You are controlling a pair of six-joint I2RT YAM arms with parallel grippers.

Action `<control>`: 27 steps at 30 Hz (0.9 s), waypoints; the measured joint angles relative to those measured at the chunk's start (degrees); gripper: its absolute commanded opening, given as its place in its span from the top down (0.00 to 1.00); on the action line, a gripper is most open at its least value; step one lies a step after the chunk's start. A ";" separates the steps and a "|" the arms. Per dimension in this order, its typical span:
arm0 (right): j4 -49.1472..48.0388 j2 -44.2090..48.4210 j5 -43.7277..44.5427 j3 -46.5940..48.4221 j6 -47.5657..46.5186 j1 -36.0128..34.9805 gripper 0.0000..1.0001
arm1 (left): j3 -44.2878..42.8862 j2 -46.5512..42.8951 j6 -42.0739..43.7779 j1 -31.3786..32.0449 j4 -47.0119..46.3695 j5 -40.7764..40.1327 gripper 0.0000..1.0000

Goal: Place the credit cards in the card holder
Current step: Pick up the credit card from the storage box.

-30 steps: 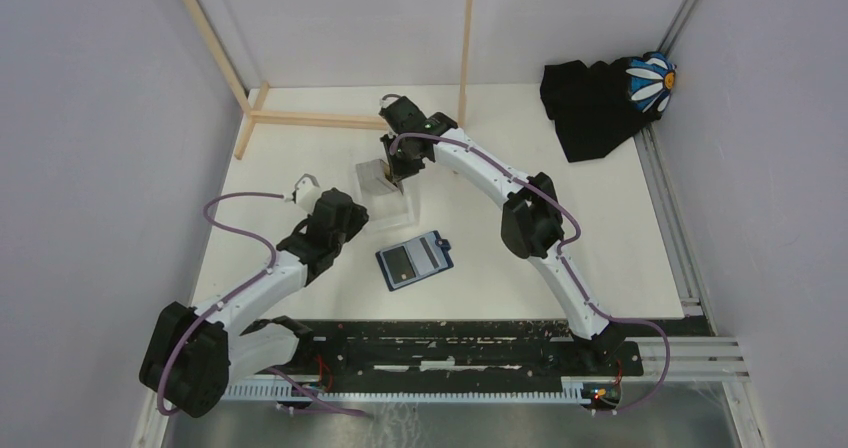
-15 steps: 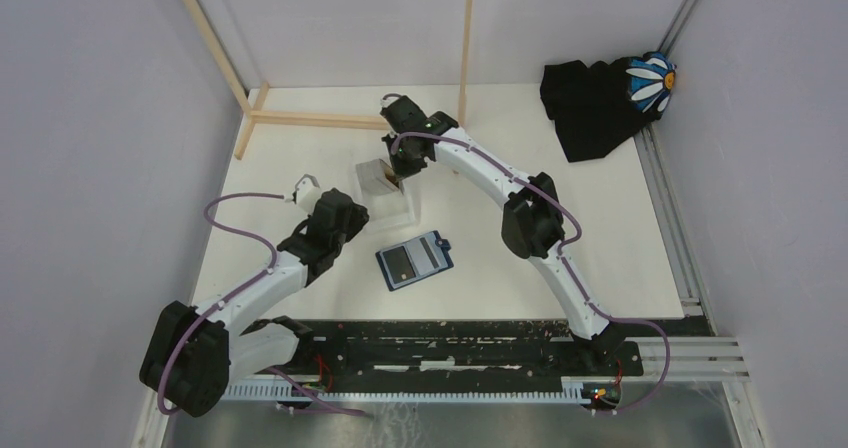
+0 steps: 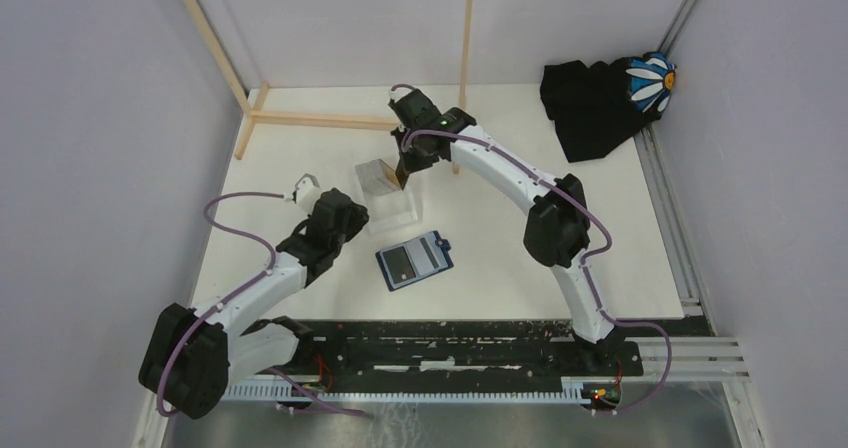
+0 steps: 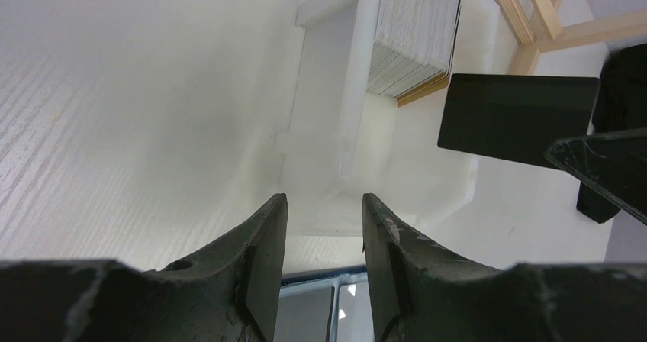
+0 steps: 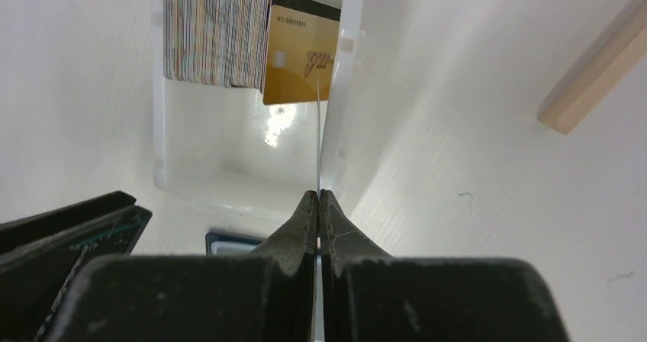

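Black card [image 4: 519, 120] pinched edge-on in right tool [image 5: 318, 195] over clear box [image 3: 392, 208], left tool [image 4: 323, 204] half-open & empty: pick looks done, nxt carry near to card holder [image 3: 415, 260].

Clear box [image 3: 395, 210] beside wooden frame [image 3: 310, 120]; black cloth [image 3: 585, 103] well apart.

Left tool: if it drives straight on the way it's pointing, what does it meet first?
Probably the clear plastic box: its near wall sits dead ahead between the open fingers of the left tool, with the credit cards stacked further back inside it. Depth is hard to judge here.
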State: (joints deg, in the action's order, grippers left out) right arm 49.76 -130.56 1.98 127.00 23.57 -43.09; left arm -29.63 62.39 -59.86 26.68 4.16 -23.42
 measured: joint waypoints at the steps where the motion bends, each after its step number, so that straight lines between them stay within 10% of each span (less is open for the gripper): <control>1: -0.39 1.53 0.13 -1.53 -0.09 -0.02 0.99 | 0.00 -0.15 0.22 0.00 0.02 0.09 0.52; 27: -8.09 38.47 -24.92 -44.81 0.37 -0.02 0.99 | 1.62 -12.13 15.58 0.00 -9.55 30.16 0.44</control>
State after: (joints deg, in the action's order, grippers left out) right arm 41.67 -92.09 -22.94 82.19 23.94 -43.11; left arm -28.01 50.26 -44.27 26.68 -5.39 6.74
